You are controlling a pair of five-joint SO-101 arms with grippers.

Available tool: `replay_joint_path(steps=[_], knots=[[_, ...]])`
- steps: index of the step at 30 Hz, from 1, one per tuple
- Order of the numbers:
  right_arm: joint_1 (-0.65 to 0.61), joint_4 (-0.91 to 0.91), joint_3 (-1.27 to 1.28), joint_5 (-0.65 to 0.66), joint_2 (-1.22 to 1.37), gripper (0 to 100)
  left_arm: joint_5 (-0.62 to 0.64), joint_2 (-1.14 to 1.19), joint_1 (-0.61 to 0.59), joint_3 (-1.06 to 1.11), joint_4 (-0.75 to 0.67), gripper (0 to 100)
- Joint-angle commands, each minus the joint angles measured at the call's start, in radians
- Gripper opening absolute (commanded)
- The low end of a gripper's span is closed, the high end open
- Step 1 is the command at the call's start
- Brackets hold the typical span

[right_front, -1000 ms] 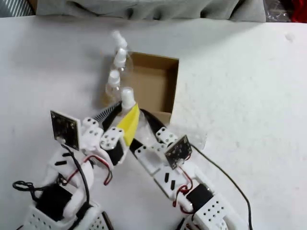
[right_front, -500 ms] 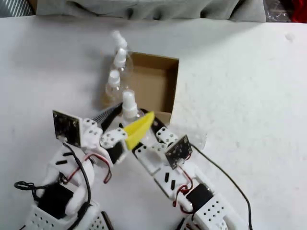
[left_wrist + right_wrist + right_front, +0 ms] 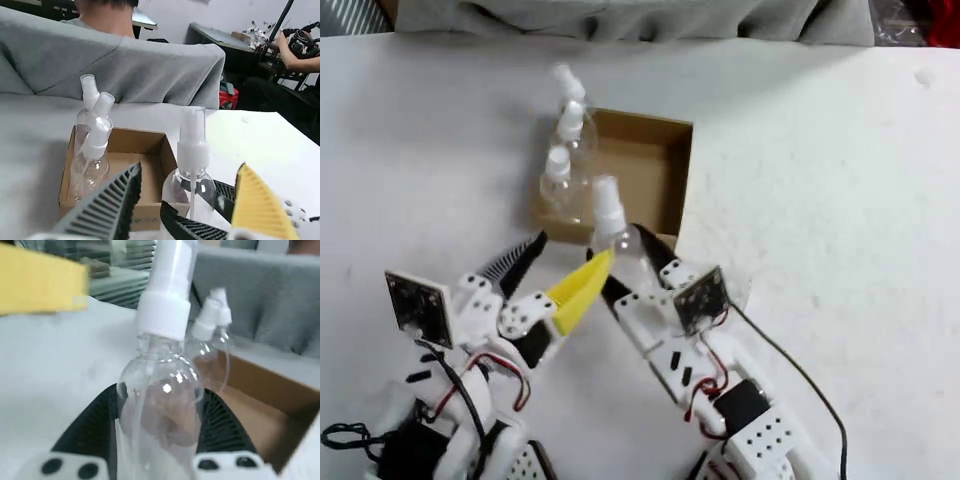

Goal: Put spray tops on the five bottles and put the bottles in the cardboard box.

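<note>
A clear bottle (image 3: 160,385) with a white spray top (image 3: 167,305) fitted is held upright between the black jaws of the right gripper (image 3: 625,258), which are clenched around its round body. The bottle is seen just at the near wall of the cardboard box (image 3: 650,180), outside it, close to the corner. Whether its base rests on the counter (image 3: 840,180) cannot be told.

The left gripper (image 3: 570,252) is placed just beside the held bottle, on the robot's left of it. Its jaws, one black and ribbed, one yellow, are spread wide and released, with nothing between them; the yellow tip lies close to the bottle without clearly touching it.

Three bottles (image 3: 563,185), each with a spray top, are seen in a row along the left wall of the box and appear to stand inside it. The rest of the box floor is left bare. A grey cloth (image 3: 150,70) lies beyond the counter's far edge.
</note>
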Motion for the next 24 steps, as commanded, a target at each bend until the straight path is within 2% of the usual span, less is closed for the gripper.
replay_joint_path(steps=[1,3,8,10,12,14,19,24], knots=[[0.073,0.053,-0.091,-0.049,-0.012,1.5,0.002,0.008,0.002,0.040,-0.074,28],[0.108,0.051,-0.110,-0.054,-0.007,1.5,0.002,0.008,0.002,0.040,-0.069,24],[0.203,0.054,-0.180,-0.054,-0.004,1.5,0.002,-0.018,0.005,0.017,-0.061,1],[0.234,0.053,-0.210,-0.054,-0.004,1.5,0.002,-0.018,0.010,0.015,-0.034,5],[0.259,0.056,-0.256,-0.054,-0.002,1.5,-0.002,-0.018,0.044,0.028,-0.012,5],[0.263,0.059,-0.307,-0.054,-0.002,1.5,-0.008,-0.018,0.116,0.068,-0.041,2],[0.265,0.099,-0.419,-0.054,-0.001,1.5,-0.009,-0.018,0.297,0.180,-0.126,2],[0.206,0.102,-0.466,-0.081,0.061,1.5,-0.009,-0.019,0.355,0.250,-0.222,2]])
